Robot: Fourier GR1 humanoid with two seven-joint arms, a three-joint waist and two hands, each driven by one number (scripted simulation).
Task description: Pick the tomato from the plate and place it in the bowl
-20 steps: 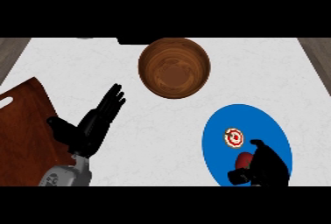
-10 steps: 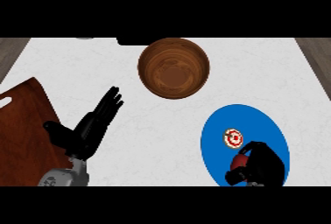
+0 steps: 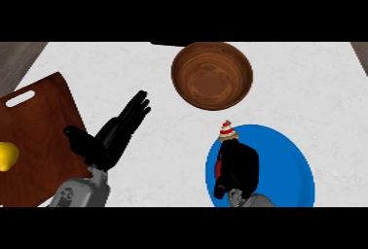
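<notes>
Little counter (image 3: 194, 121) between plate (image 3: 291, 160) rim and bowl (image 3: 212, 75)

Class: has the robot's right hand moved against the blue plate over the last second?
Yes. The right hand has shifted from the blue plate's lower right to its left half.

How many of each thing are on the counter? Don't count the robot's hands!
Wooden bowl: 1
Blue plate: 1
Brown cutting board: 1
Yellow fruit: 1
Small red, white and brown thing: 1
Tomato, mostly hidden in the right hand: 1
Total: 6
</notes>
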